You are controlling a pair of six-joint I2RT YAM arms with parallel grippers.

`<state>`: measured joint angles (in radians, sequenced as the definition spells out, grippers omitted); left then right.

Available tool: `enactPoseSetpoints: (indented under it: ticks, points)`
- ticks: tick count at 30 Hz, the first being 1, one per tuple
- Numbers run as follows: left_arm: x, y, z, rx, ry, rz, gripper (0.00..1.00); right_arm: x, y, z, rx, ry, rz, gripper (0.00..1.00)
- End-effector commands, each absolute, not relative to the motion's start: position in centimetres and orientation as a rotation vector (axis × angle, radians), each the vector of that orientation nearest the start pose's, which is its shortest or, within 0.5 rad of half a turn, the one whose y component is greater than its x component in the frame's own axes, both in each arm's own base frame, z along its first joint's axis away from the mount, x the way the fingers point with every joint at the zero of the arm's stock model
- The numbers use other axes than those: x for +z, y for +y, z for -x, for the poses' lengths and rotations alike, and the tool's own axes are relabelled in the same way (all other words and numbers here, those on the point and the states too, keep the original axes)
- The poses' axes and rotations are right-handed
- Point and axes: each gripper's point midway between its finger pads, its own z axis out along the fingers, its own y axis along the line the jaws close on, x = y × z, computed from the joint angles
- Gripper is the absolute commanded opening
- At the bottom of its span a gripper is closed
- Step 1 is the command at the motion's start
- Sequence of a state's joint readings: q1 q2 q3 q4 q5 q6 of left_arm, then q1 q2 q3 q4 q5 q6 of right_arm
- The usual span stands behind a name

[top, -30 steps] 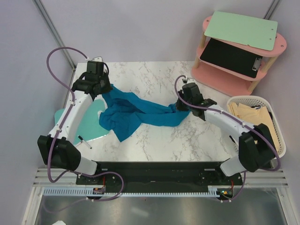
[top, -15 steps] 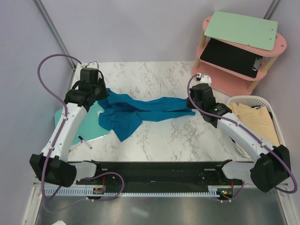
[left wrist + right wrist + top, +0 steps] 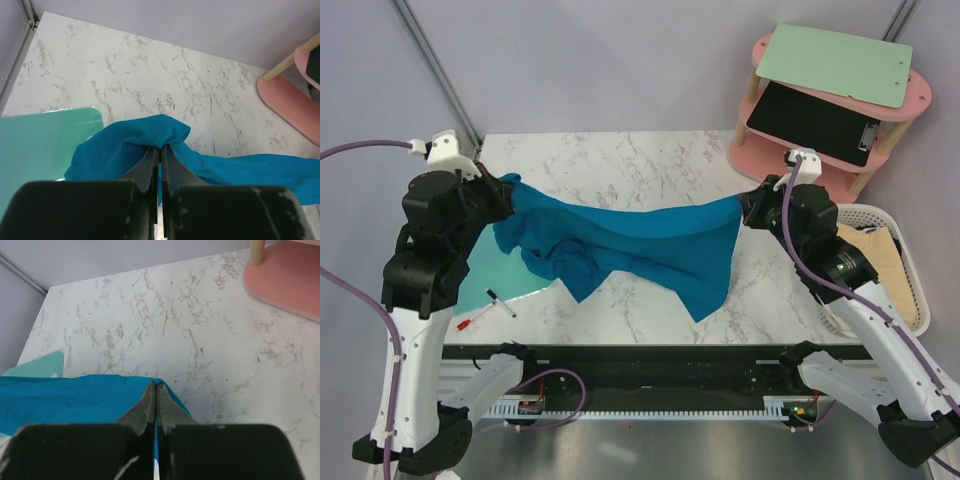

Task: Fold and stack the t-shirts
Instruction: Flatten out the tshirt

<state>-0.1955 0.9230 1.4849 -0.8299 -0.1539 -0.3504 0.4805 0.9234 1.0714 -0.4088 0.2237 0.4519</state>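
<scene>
The left tool (image 3: 160, 148) is clamped on a bunched edge of the deep teal-blue soft cloth t-shirt (image 3: 655, 245), which sags limp and light over the white marbled surface (image 3: 620, 160) to the right tool (image 3: 155, 386), clamped on its far edge; corners look the surest hold.

White arm links (image 3: 408, 380), black joints (image 3: 440, 215); purple cables (image 3: 365, 146) looping alongside; black tapered fingers (image 3: 147, 166); black base rail (image 3: 660, 361).

Bright, even light w/ soft faint shadows; top view sharp, wrist views blurry at bottom edge.
</scene>
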Motion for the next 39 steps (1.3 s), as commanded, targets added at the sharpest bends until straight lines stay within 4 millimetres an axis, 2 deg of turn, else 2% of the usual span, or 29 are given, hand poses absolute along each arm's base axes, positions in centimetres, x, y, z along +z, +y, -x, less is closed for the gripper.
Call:
enactPoseSetpoints:
  ticks: [1,3,4,5,6,8,9,11,12,14,15,17,19,22,23,25,26,28,29,30,31,32,33,34,35,36,37,38,39]
  points:
    - [43.7,-2.9,-22.8,-0.225,1.733,0.201,0.02,36.1,12.9,-27.3,0.513,1.783,-0.067,0.0]
    - [46.5,-2.4,-20.6,-0.235,1.653,0.194,0.02,37.6,12.9,-26.1,0.543,1.753,-0.034,0.0]
    - [47.7,-2.3,-19.1,-0.245,1.609,0.18,0.02,39.3,12.5,-25.0,0.557,1.718,-0.023,0.0]
    - [48.4,-2.2,-18.1,-0.251,1.59,0.171,0.02,40.2,12.4,-24.5,0.565,1.702,-0.008,0.0]
    - [50.2,-2.0,-16.6,-0.265,1.535,0.163,0.02,40.9,12.3,-23.9,0.569,1.686,0.018,0.0]
    - [51.6,-1.9,-14.4,-0.283,1.49,0.141,0.02,43.3,11.9,-22.0,0.597,1.635,0.053,0.0]
    - [53.2,-1.9,-12.7,-0.305,1.437,0.126,0.02,44.4,11.5,-21.1,0.595,1.614,0.066,0.0]
    - [54.0,-1.9,-10.8,-0.321,1.414,0.102,0.02,45.8,10.8,-19.7,0.599,1.575,0.081,0.0]
    - [55.5,-1.8,-8.9,-0.337,1.362,0.087,0.02,46.8,10.3,-18.9,0.593,1.556,0.085,0.0]
    - [56.1,-1.7,-7.4,-0.34,1.353,0.08,0.02,48.0,9.1,-17.6,0.579,1.519,0.07,0.0]
    - [57.5,-1.4,-5.6,-0.349,1.298,0.076,0.02,48.9,8.2,-16.4,0.569,1.489,0.058,0.0]
    - [58.3,-1.1,-4.8,-0.355,1.274,0.084,0.02,49.5,6.7,-15.9,0.522,1.471,0.018,0.0]
    - [58.6,-1.1,-5.0,-0.359,1.271,0.095,0.02,49.7,5.8,-15.5,0.489,1.467,-0.004,0.0]
    - [57.7,-1.4,-8.5,-0.337,1.353,0.115,0.02,48.3,5.1,-16.9,0.417,1.507,-0.049,0.0]
    - [56.7,-1.8,-10.7,-0.323,1.414,0.12,0.02,47.9,4.9,-17.4,0.396,1.516,-0.061,0.0]
    - [56.1,-1.8,-13.6,-0.29,1.457,0.132,0.02,45.9,5.4,-19.3,0.357,1.564,-0.078,0.0]
    - [54.8,-2.1,-15.6,-0.273,1.505,0.132,0.02,45.1,5.5,-20.1,0.341,1.578,-0.086,0.0]
    - [53.5,-2.6,-19.8,-0.243,1.566,0.134,0.02,42.6,6.5,-22.5,0.315,1.628,-0.091,0.0]
    - [51.9,-3.2,-21.9,-0.233,1.625,0.125,0.02,41.6,6.8,-23.3,0.302,1.647,-0.095,0.0]
    - [50.3,-3.7,-24.5,-0.227,1.685,0.122,0.02,39.5,7.4,-25.0,0.273,1.686,-0.098,0.0]
    - [49.8,-4.3,-26.4,-0.234,1.699,0.109,0.02,38.4,7.5,-25.8,0.251,1.705,-0.107,0.0]
    - [48.3,-4.8,-28.1,-0.233,1.747,0.104,0.02,37.2,7.6,-26.7,0.226,1.727,-0.114,0.0]
    - [47.5,-5.5,-29.6,-0.252,1.769,0.09,0.02,34.7,8.0,-28.5,0.18,1.767,-0.121,0.0]
    - [45.1,-6.3,-32.6,-0.248,1.846,0.085,0.02,33.4,8.2,-29.3,0.155,1.792,-0.121,0.0]
    - [44.1,-6.8,-34.2,-0.261,1.868,0.082,0.02,32.1,8.5,-30.2,0.134,1.814,-0.12,0.0]
    - [42.8,-7.3,-35.9,-0.261,1.902,0.078,0.02,29.7,9.1,-31.8,0.104,1.855,-0.113,0.0]
    - [40.6,-7.8,-38.5,-0.251,1.952,0.083,0.02,28.6,9.2,-32.8,0.083,1.871,-0.121,0.0]
    - [39.1,-8.0,-40.1,-0.247,1.986,0.083,0.02,26.2,9.8,-34.6,0.058,1.91,-0.122,0.0]
    - [38.0,-8.3,-41.3,-0.241,2.014,0.086,0.02,25.2,10.0,-35.6,0.049,1.928,-0.13,0.0]
